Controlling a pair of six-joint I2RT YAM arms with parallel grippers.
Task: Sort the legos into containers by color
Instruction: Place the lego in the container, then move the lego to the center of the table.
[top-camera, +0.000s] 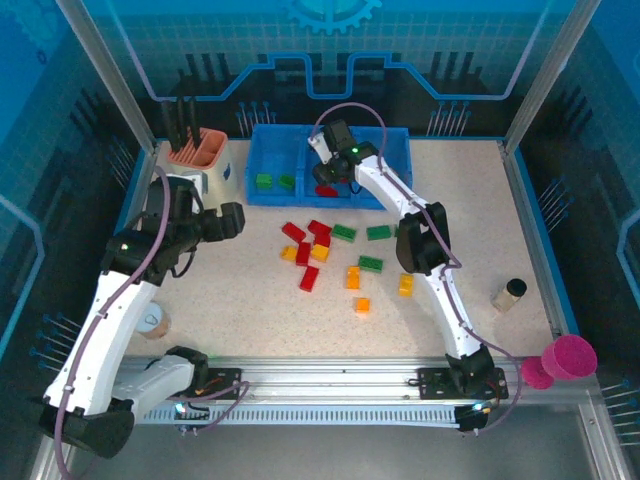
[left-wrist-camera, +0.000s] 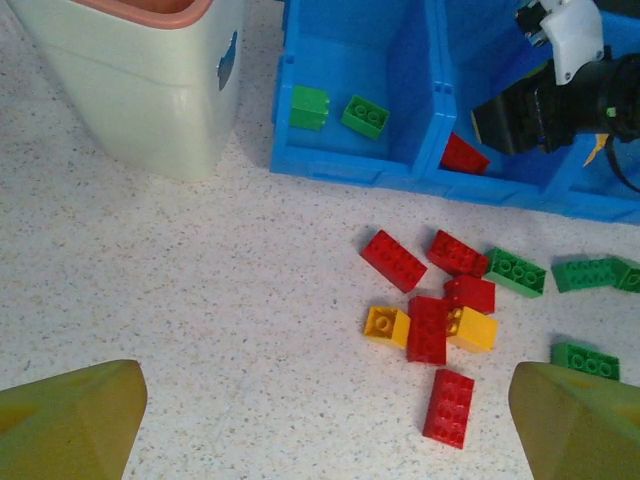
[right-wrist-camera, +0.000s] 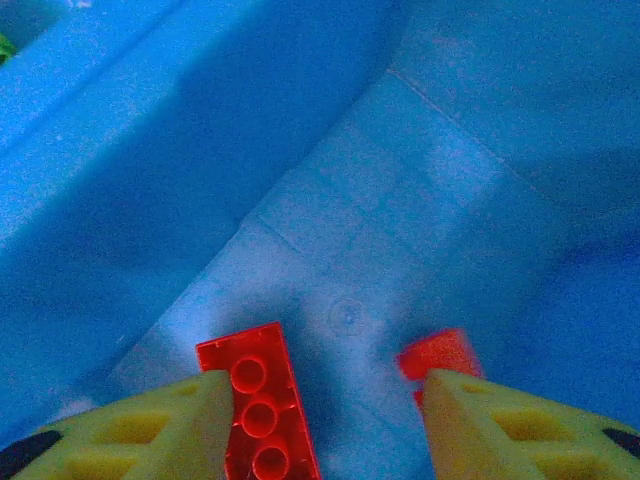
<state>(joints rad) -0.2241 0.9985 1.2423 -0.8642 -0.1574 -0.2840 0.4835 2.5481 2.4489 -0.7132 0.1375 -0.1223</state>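
Observation:
The blue tray (top-camera: 262, 140) stands at the back of the table. Its left compartment (left-wrist-camera: 345, 60) holds two green legos (left-wrist-camera: 310, 107), and a red lego (left-wrist-camera: 463, 155) lies in the middle one. My right gripper (top-camera: 330, 165) reaches down into that middle compartment and is open (right-wrist-camera: 325, 400). One red brick (right-wrist-camera: 262, 400) lies on the floor by its left finger, another red piece (right-wrist-camera: 440, 352) by its right finger. My left gripper (top-camera: 232, 220) hangs open (left-wrist-camera: 325, 425) over bare table, left of the loose red (left-wrist-camera: 393, 260), yellow (left-wrist-camera: 383, 325) and green (left-wrist-camera: 515, 271) bricks.
A beige holder (top-camera: 200, 160) with black tools stands left of the tray. A small brown cylinder (top-camera: 509, 294) sits at the right. A magenta cup (top-camera: 570, 358) is at the near right edge. More orange bricks (top-camera: 352, 277) and green ones (top-camera: 370, 264) lie mid-table.

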